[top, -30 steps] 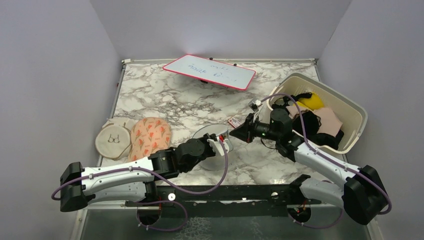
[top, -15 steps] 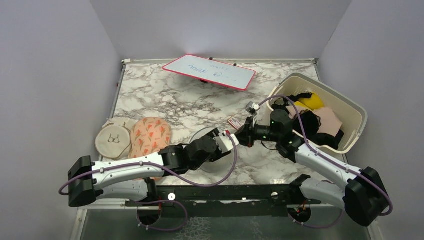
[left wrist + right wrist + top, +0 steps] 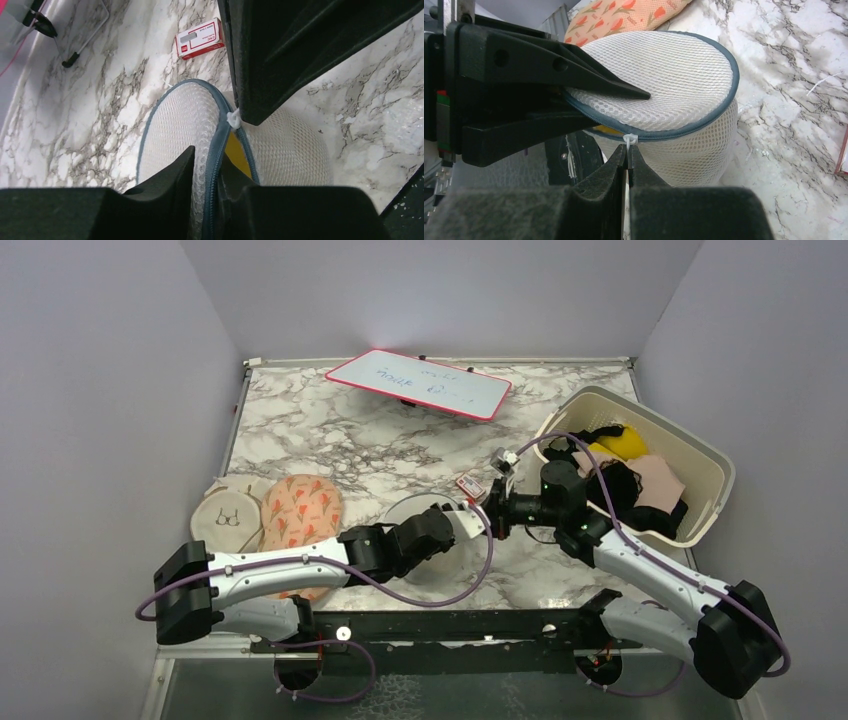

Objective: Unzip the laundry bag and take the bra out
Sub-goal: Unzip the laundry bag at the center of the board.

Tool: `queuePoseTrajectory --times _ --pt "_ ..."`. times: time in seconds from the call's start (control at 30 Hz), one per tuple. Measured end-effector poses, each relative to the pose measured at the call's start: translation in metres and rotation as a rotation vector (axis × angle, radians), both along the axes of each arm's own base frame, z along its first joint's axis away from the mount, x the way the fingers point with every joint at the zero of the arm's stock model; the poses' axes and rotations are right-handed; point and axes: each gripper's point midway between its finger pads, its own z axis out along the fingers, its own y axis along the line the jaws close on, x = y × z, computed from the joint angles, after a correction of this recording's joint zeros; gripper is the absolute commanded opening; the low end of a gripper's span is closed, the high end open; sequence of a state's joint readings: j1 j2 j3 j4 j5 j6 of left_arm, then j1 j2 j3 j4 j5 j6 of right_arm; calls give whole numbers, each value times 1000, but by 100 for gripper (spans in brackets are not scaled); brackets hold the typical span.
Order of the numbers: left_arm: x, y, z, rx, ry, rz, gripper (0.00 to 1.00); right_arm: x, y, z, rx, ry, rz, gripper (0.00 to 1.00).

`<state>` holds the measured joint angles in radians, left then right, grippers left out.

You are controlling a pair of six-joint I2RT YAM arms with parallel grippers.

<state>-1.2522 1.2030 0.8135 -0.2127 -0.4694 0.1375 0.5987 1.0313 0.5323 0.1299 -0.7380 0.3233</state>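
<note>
Left gripper — I hold the laundry bag by its rim; right gripper pinches its zip pull beside the bra.

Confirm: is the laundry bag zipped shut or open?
Partly open: the laundry bag gapes under its lid by the white pull tab, bra showing yellow inside.

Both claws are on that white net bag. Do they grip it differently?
The left gripper clamps the laundry bag by its lid rim, one jaw above, one beneath; the right gripper pinches only the small white zip tab. The left jaws stand apart around the rim; the right jaws almost touch. Both grip the same bag.
</note>
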Motion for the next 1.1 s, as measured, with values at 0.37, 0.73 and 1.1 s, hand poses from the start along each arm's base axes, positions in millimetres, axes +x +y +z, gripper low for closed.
queuePoseTrajectory --times 0.37,0.73,1.1 --pt "-5 -11 11 -33 -2 -69 0 8 -2 -2 -35 43 -68 1" --pt "-15 -13 34 -127 10 -113 0 36 -15 2 -43 74 -302 1" --pt "-14 -4 54 -205 -4 -66 0 69 -11 -20 -141 101 -366 1"
